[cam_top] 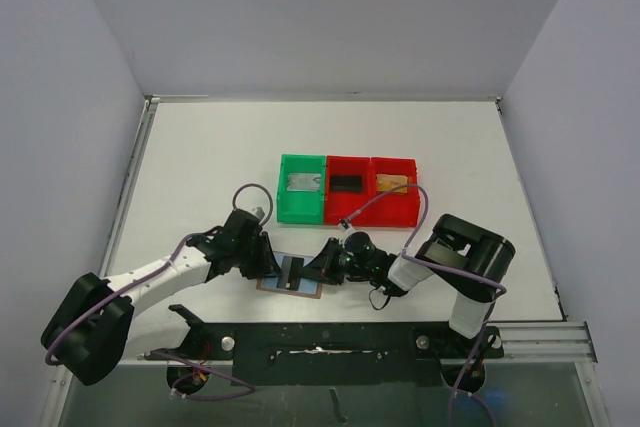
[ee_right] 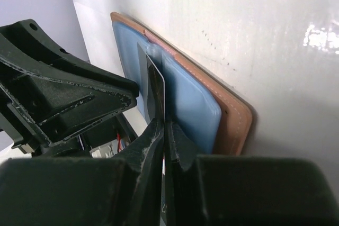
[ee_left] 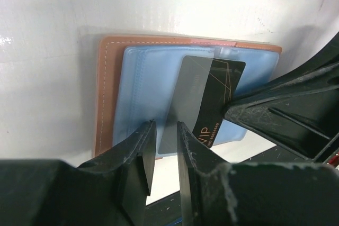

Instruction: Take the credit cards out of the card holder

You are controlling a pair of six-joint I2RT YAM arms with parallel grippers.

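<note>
The card holder [cam_top: 272,283] lies open between my two grippers, with a brown leather rim [ee_left: 108,93] and a pale blue inner sleeve [ee_right: 190,99]. A black credit card [ee_left: 212,99] with gold print sticks partway out of that sleeve. My right gripper [ee_right: 164,123] is shut on the card's edge [ee_right: 155,86], which shows edge-on there. My left gripper [ee_left: 166,130] stands open with a narrow gap, its fingertips [ee_left: 144,146] over the holder's near edge. Seen from above, the left gripper [cam_top: 268,265] is at the holder's left end and the right gripper [cam_top: 316,269] at its right end.
Behind the holder stand three bins in a row. The green bin [cam_top: 287,209] holds a silver-grey card [cam_top: 303,184]. A red bin [cam_top: 348,209] holds a black card [cam_top: 347,184], and another red bin [cam_top: 408,209] holds a gold-tan card [cam_top: 393,184]. Purple cables loop over both arms.
</note>
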